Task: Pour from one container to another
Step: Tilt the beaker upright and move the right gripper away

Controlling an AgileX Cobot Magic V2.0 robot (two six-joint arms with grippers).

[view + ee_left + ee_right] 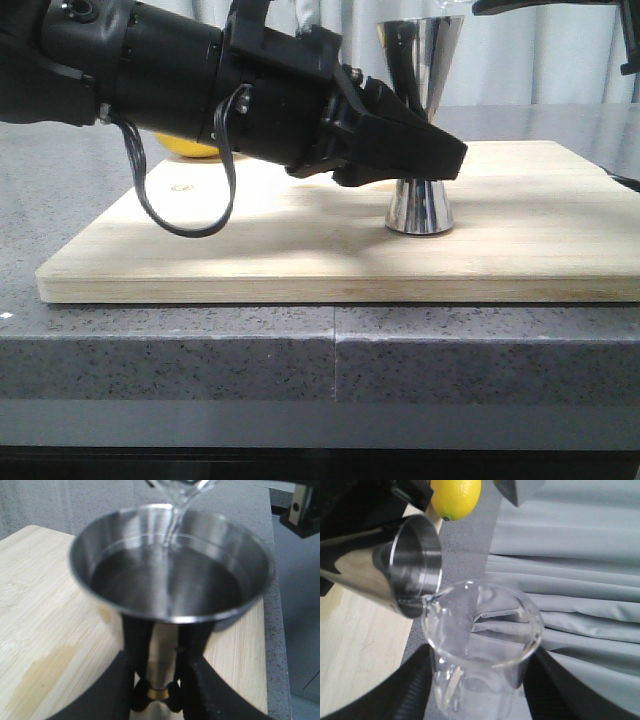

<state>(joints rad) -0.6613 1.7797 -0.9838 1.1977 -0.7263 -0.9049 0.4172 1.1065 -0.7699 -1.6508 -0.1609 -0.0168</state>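
Your left pincer is clamped on the steel jigger at its waist. In the left wrist view both black fingers press against the narrow stem just above the thin gold band. The jigger stands upright with its lower cone resting on the wooden board, and the board lies on the grey speckled table. The upper cup rises above the pincer fingers, and its mouth faces up.

Your right pincer grips the glass beaker. The black fingers sit on either side of the clear wall near its base. The beaker is tipped forward from this pincer, and its pouring lip sits directly over the far rim of the jigger cup. In the right wrist view the lip appears to touch or nearly touch that steel rim; contact cannot be confirmed. In the front view, only the edge of the right arm shows at the top right corner, and the beaker is barely visible above the jigger.

In the left wrist view a thin clear stream falls from the beaker lip into the cup. Liquid already stands in the cup, with its surface some way below the rim.

A lemon lies on the board beyond the left arm, well apart from the jigger. A damp-looking patch marks the board beside the left pincer.
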